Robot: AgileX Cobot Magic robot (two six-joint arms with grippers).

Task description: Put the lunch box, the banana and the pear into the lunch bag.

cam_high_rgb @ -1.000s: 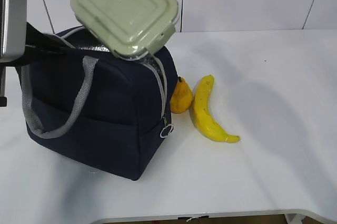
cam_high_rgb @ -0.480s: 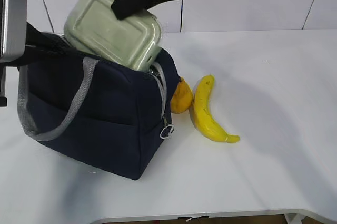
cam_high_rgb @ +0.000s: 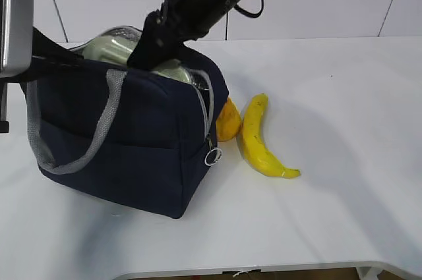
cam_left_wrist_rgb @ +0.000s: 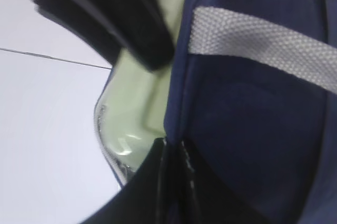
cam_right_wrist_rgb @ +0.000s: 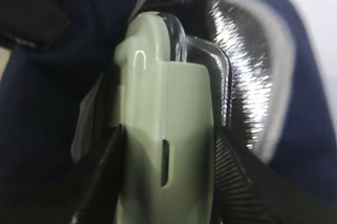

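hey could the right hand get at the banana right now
Probably not yet: the right hand is holding the lunch box, down in the lunch bag. The banana itself lies uncovered on the table.

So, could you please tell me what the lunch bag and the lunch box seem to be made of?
Lunch bag: matte navy woven fabric, grey webbing handle, and crinkly, shiny silver lining, probably foil. Lunch box: smooth sage-green lid over a glossy clear body, likely plastic.

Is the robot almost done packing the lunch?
Not yet. Nothing is fully packed. The right gripper is lowering the lunch box into the open lunch bag, and its green lid shows above the rim. The left gripper pinches the bag's edge. The pear and banana lie on the table.
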